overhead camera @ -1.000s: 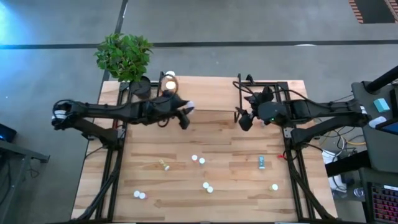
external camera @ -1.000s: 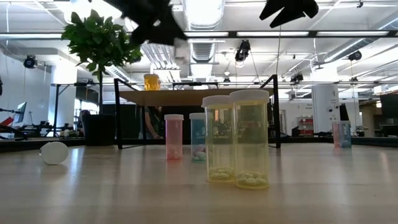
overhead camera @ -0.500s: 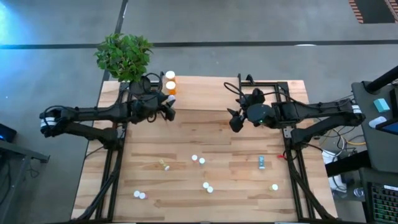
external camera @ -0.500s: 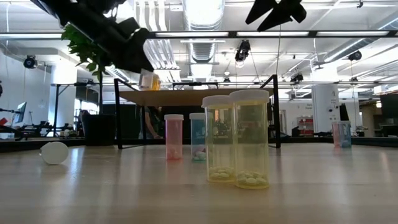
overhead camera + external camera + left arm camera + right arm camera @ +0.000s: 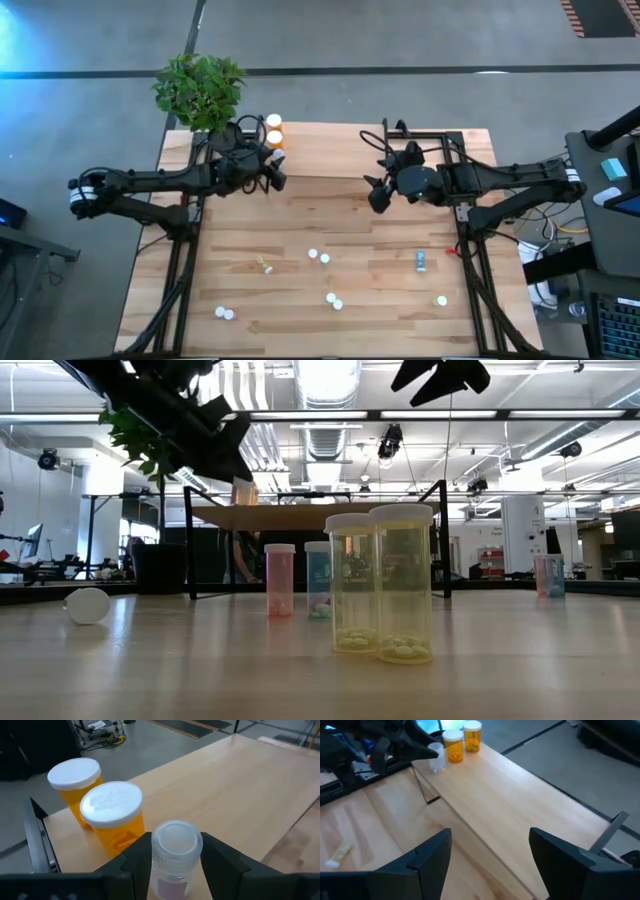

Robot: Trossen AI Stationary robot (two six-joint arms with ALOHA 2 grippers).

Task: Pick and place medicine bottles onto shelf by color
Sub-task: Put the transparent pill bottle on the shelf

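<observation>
Two orange medicine bottles [image 5: 114, 815] [image 5: 75, 782] with white caps stand on the shelf's [image 5: 340, 150] left end. Right beside them my left gripper [image 5: 175, 865] is shut on a clear white medicine bottle [image 5: 176, 845], which shows in the low view [image 5: 243, 492] just over the shelf board [image 5: 310, 515]. My right gripper [image 5: 375, 195] hangs open and holds nothing, high over the shelf's near edge [image 5: 470, 835] at mid-table. Other medicine bottles stand on the tabletop: two yellow [image 5: 402, 582], one pink [image 5: 279, 578], one blue-green [image 5: 318, 580]. My left gripper pinches the clear bottle's body [image 5: 172, 880] just under its cap, one finger [image 5: 137, 862] on either side. The fingers come from the table's left, slanting a little downward. The bottle is upright; whether its base touches the shelf board is hidden.
A potted plant [image 5: 200, 90] stands at the table's far left corner, close to the left of the orange bottles. Small bottles are scattered over the near half of the table [image 5: 318, 256] [image 5: 333, 300] [image 5: 224, 313]; two lie on their sides [image 5: 263, 265] [image 5: 421, 260]. The shelf's right part [image 5: 520, 805] is bare.
My left gripper has carried the clear bottle toward the table's left edge and down, from over the shelf's middle to beside the two orange bottles, and tipped nearer level. My right gripper has drifted a little toward the table's left, still open.
</observation>
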